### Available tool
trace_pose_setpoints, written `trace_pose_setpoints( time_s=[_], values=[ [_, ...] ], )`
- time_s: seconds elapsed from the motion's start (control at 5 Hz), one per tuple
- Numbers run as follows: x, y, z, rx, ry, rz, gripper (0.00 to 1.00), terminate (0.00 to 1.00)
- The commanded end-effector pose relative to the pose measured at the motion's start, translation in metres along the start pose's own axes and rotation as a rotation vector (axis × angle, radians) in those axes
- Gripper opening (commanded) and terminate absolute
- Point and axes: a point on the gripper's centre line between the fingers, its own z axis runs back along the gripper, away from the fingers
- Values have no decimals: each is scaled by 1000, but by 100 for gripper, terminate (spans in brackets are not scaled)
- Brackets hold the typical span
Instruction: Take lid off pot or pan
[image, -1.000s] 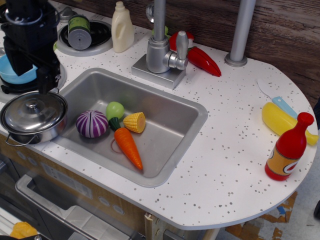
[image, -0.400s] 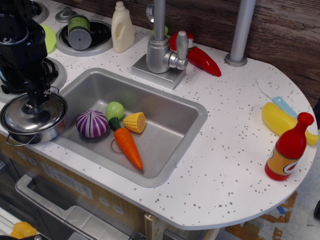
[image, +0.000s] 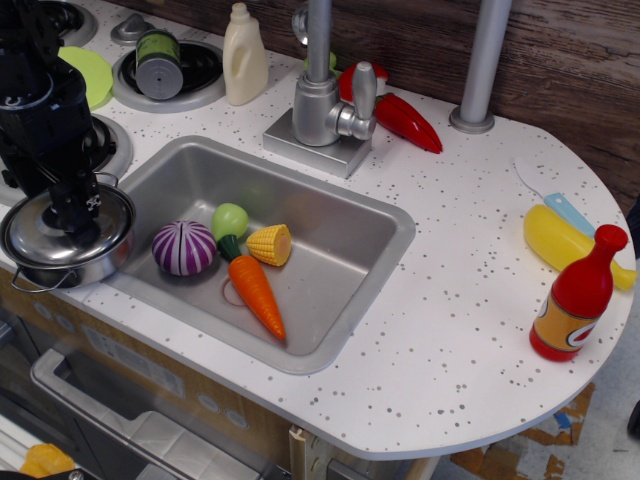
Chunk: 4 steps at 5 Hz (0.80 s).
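Note:
The shiny steel pot (image: 72, 270) stands on the counter's left front corner, just left of the sink, with a wire loop handle at its front. The domed steel lid (image: 35, 238) sits on it. My black gripper (image: 78, 216) is down on the lid's centre, where the knob is. The fingers and the arm hide the knob. I cannot tell whether the fingers are closed on it.
The sink (image: 398, 238) holds a purple onion (image: 184, 247), a carrot (image: 258, 296), corn (image: 270, 244) and a green vegetable (image: 230, 220). A lime-green plate (image: 88, 72), a can (image: 158, 62) and a white bottle (image: 245, 56) stand behind. The faucet (image: 320, 100) rises mid-back. A red bottle (image: 575, 297) stands far right.
My gripper has come down and slightly left, from above the pot's back rim onto the lid's centre. The lid and pot have not moved.

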Motion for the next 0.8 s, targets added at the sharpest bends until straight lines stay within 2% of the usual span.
trace_pose_setpoints(
  time_s=[0.0,0.6],
  values=[
    [3,7,3,12,-16,-9,0,0],
    [16,16,16,-15,13,-34,0,0]
  ],
)
